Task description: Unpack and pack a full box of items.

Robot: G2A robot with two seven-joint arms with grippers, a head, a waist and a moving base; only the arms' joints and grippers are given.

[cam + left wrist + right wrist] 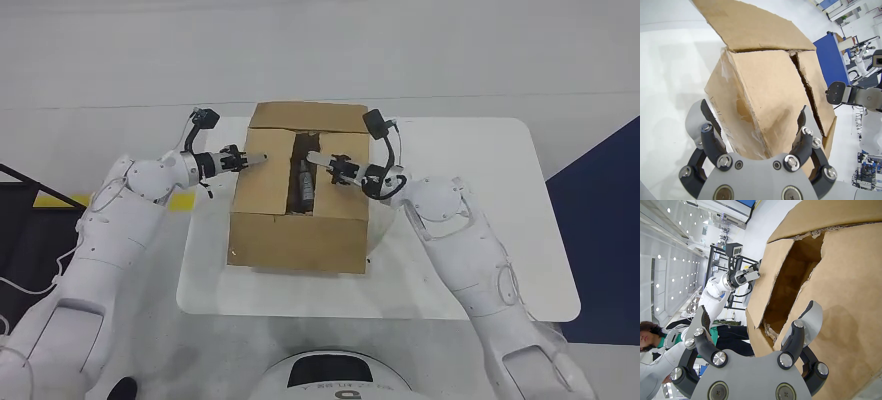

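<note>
Standing upright on the left part of a white table: one brown cardboard box.
- Top: the two long flaps are folded inward and do not meet, leaving a ragged-edged gap between them. The far flap is turned up and outward.
- Contents: a dark, bottle-like item shows through the gap. Its kind cannot be told.

Left gripper:
- Position: at the box's left side, tips on the left long flap close to its outer fold.
- Fingers: spread wide and holding nothing. In the left wrist view the box's upper left edge runs between them, one finger over the side wall and the other over the flap.

Right gripper:
- Position: over the right long flap, tips at the edge of the gap and just beside the dark item.
- Fingers: parted and empty. In the right wrist view one lies against the right flap, the other stands clear past the near end of the gap, and the opening sits between them.
</note>
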